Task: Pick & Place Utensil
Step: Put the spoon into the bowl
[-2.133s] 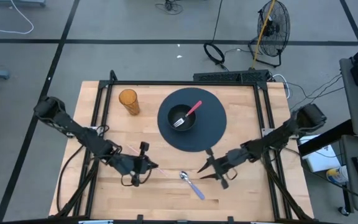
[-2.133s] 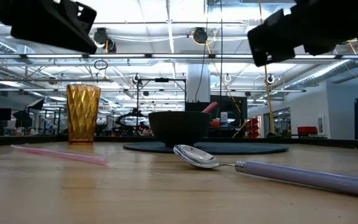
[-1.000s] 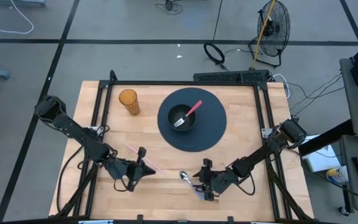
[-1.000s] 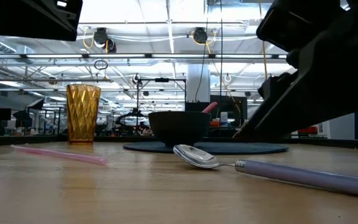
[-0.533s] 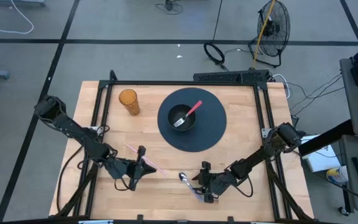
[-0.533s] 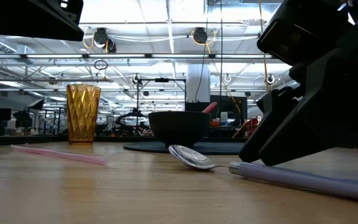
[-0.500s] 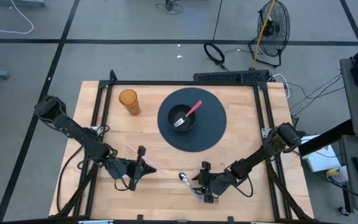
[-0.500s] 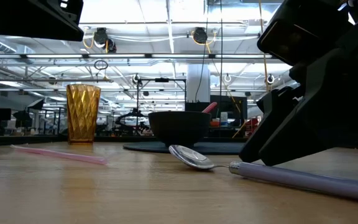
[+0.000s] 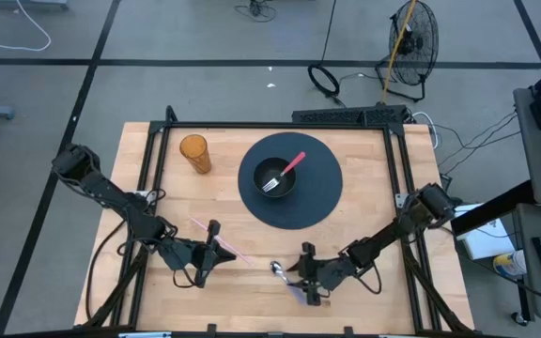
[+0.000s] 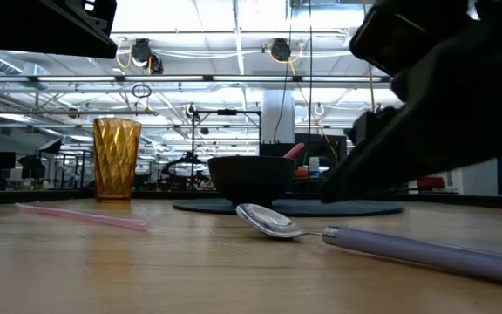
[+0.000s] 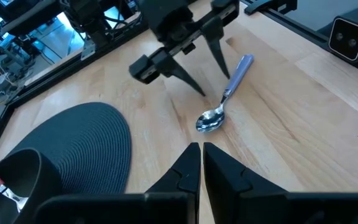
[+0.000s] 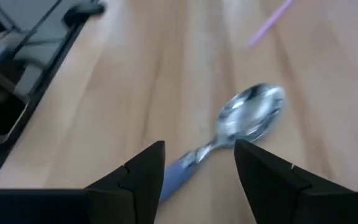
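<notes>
A spoon [image 9: 286, 278] with a lilac handle lies flat on the wood near the table's near edge, also seen in the low view [image 10: 273, 221]. My right gripper [image 12: 199, 146] is open and low over it, coming from the table's right. Its fingers stand on either side of the spoon's handle [image 12: 188, 163], with the spoon's bowl [image 12: 252, 111] beyond the tips. My left gripper [image 11: 201, 148] is shut and hovers above a pink straw [image 9: 216, 238] left of the spoon. A black bowl [image 9: 275, 178] holding a pink-handled fork sits on a dark round mat [image 9: 319, 192]. My right gripper has the spoon's handle [image 12: 180, 169] running between its open fingers, close beside one finger [image 12: 143, 174]. Whether that finger touches the handle, I cannot tell. The spoon lies flat on the table.
An amber cup [image 9: 194, 153] stands at the far left of the table, also seen in the low view [image 10: 116, 160]. The straw [image 10: 81, 216] lies flat on the wood. Black rails [image 9: 154, 155] run along the table's sides.
My right gripper has crept a little toward the table's left along the spoon. In the low view its fingertip was down beside the handle half a second ago and now stands higher. The spoon has slid slightly along the table. It stayed open.
</notes>
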Robot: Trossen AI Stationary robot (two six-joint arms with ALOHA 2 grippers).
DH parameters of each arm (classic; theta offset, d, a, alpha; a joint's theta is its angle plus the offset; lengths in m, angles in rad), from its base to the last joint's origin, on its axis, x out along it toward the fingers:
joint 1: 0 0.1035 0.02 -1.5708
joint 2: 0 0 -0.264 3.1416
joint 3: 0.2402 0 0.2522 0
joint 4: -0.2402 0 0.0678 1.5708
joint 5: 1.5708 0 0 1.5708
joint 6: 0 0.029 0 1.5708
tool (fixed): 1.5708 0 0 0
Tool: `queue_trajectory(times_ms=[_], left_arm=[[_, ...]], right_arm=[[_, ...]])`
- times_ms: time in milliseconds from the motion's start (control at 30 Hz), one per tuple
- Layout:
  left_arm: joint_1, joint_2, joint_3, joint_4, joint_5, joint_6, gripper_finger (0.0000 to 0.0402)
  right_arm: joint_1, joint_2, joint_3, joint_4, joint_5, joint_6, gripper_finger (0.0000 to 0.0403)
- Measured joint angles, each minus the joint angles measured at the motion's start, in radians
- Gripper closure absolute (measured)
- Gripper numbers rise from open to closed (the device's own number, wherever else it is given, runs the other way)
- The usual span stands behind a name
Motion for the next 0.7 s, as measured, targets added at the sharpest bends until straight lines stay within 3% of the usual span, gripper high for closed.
queue_trajectory(times_ms=[100,333,700], left_arm=[[0.001,0.0,0.0,0.0,-0.005,-0.001,0.0376],[0.002,0.0,0.0,0.0,-0.006,0.0,0.0376],[0.002,0.0,0.0,0.0,-0.005,-0.007,0.0376]], right_arm=[[-0.001,0.008,0.0,-0.003,0.042,0.021,0.0214],[-0.003,0.09,0.068,-0.012,0.01,0.033,0.021],[-0.007,0.1,0.164,-0.262,-0.023,0.036,0.0209]])
